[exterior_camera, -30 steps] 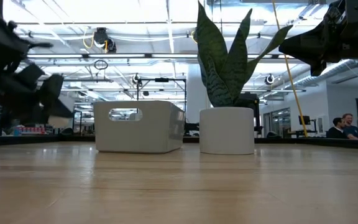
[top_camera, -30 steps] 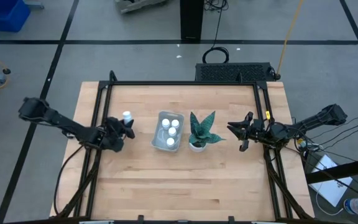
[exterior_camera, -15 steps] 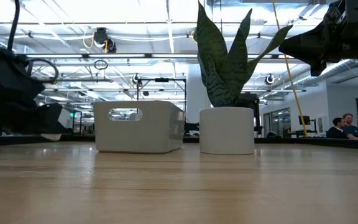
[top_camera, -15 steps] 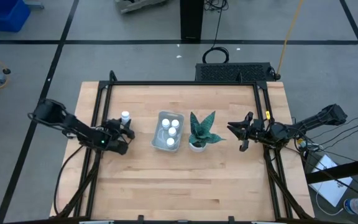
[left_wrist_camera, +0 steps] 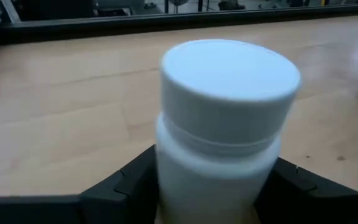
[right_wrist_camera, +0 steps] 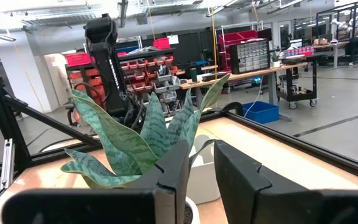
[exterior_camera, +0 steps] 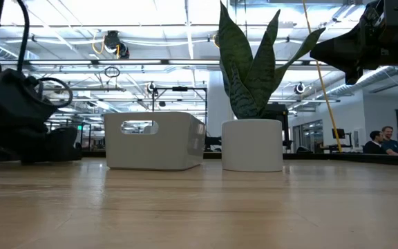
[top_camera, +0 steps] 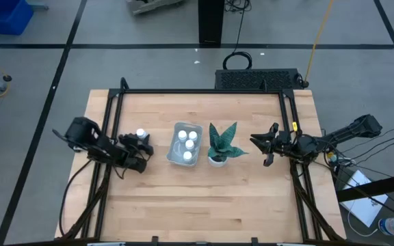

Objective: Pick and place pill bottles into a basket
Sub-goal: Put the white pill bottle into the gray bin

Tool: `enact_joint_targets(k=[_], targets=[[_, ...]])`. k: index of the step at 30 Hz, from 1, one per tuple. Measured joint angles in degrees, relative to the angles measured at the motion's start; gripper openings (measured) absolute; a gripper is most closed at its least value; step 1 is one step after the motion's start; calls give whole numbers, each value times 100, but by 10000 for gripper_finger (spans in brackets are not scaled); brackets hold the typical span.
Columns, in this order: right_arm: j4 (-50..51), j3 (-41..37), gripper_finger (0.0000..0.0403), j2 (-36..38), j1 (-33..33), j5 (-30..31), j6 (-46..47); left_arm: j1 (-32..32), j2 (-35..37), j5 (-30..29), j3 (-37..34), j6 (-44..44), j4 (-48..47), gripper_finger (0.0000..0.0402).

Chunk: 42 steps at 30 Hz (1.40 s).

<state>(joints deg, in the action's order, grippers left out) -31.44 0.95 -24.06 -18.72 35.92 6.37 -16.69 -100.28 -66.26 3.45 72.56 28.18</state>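
One white pill bottle (top_camera: 141, 134) with a round cap stands left of the basket (top_camera: 172, 156), a pale tray holding four more capped bottles (top_camera: 191, 135). My left gripper (top_camera: 142, 141) is low at the table, open, one finger on each side of that bottle (left_wrist_camera: 222, 93). In the low view the dark gripper (exterior_camera: 36, 135) hides the bottle. My right gripper (top_camera: 254, 142) hangs above the table right of the plant. A narrow gap shows between its fingers (right_wrist_camera: 202, 180), with nothing in it. My left gripper's fingers (left_wrist_camera: 129, 183) lie close against both sides of the bottle's body (left_wrist_camera: 185, 180), below the cap, coming nearly level from the table's left. I cannot tell whether they touch it. The bottle stays upright; its foot is out of view.
A white pot with a green spiky plant (top_camera: 221, 143) stands just right of the basket, between it and my right gripper. A black frame (top_camera: 197, 91) runs round the wooden table. Bare wood (top_camera: 197, 198) lies toward the near edge.
My left gripper has sunk toward the table. The pill bottle, which it held up off the table, is now low between the fingers. My right arm has kept still.
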Motion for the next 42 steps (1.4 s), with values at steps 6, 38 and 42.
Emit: enact_joint_targets(k=[6, 38, 42], targets=[[0, 0, 71, 0, -2, 0, -2, -4, -206, 74, 337, -180, 18, 224], [0, 0, 71, 0, 0, 0, -2, -229, 1416, 1164, 459, -200, -1355, 233], [0, -1, 71, -1, -2, 0, -1, -229, 1416, 1179, 459, -292, -1354, 252]])
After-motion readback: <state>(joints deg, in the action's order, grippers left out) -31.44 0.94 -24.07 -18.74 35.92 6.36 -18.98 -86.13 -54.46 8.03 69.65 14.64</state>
